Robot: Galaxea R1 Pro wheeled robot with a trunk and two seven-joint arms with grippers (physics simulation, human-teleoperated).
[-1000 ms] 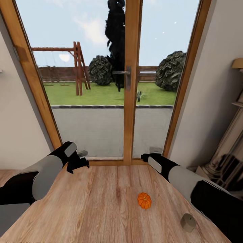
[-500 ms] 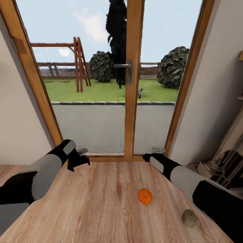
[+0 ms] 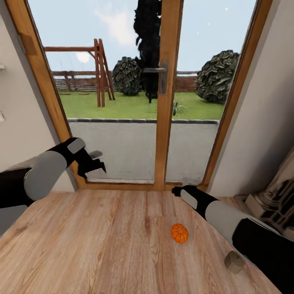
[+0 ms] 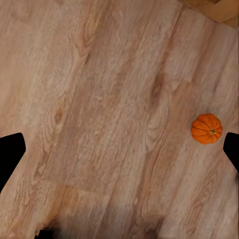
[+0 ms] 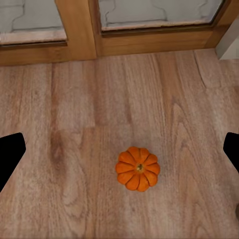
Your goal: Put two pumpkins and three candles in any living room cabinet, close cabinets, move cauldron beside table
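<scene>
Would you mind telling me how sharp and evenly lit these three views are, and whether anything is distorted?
Head view: bright and even, door frame bowed by wide-angle distortion, pumpkin crisp. Left wrist view: floor grain slightly soft, no glare. Right wrist view: sharp, pumpkin casting barely any shadow.

Both arms are showing grey rounded forearm shells, black upper segments and wrists, ending in black grippers: left gripper (image 3: 94,168), right gripper (image 3: 176,190).

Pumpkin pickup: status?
Both grippers' jaws open, empty. Pumpkin loose on floor below right gripper; candle by right forearm. Left gripper raised. Nothing blocking.
</scene>
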